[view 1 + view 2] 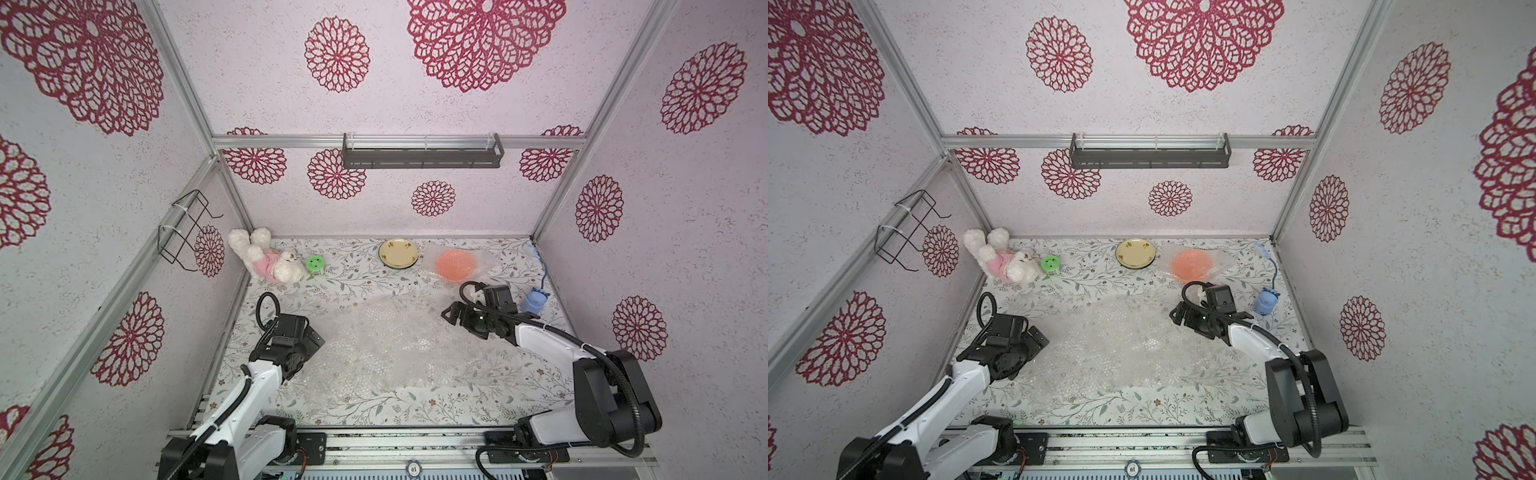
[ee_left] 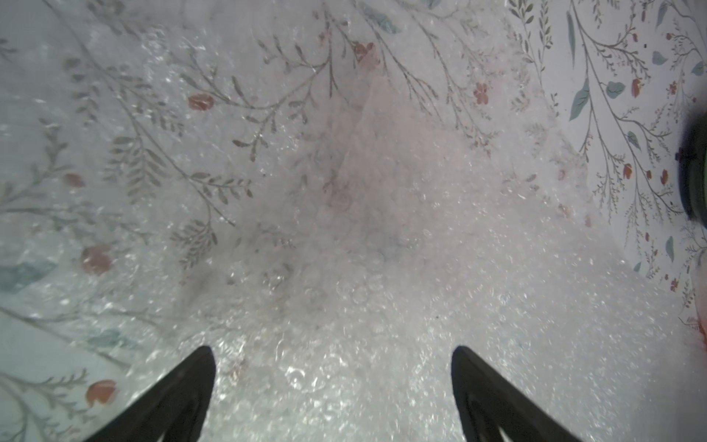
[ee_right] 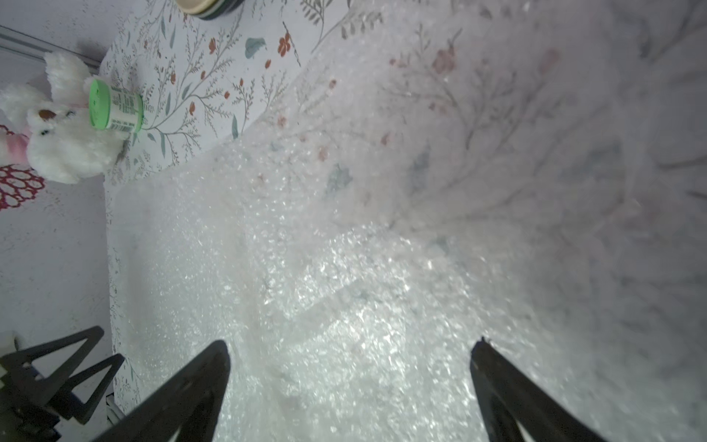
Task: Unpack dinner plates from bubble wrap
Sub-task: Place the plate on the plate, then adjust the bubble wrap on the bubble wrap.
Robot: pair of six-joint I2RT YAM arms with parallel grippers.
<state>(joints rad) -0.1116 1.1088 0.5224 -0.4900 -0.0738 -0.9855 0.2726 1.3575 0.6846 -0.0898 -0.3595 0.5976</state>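
1. A large sheet of bubble wrap [image 1: 395,340] lay flat across the middle of the floral table [image 1: 374,409]. The table's pattern showed through it and no plate shape bulged beneath, so it was most likely an emptied wrapper.
2. The left gripper [image 2: 333,354] hung low over the sheet's left edge. Its jaws stood wide apart with nothing between them, placed as if to pinch the film.
3. The right gripper [image 3: 351,346] was likewise spread and empty above the sheet's far right part, so neither arm was carrying anything.
4. The cream flowered plate [image 1: 398,253] sat bare at the back of the table, well apart from the sheet. That looked like a drop-off spot kept out of the working area. A dark rim showed under it, perhaps another plate, though the views were too small to settle that.
5. The orange plate [image 1: 456,266] lay just beside it to the right, inside its own smaller crumpled sheet [image 1: 484,266], with bubbles dotting its face. It was not yet unpacked, and the right arm was the nearer one to it.
6. A white plush dog [image 1: 266,259] and a green-lidded jar [image 1: 315,263] sat at the back left and a blue toy [image 1: 536,301] at the right edge, all outside the work.
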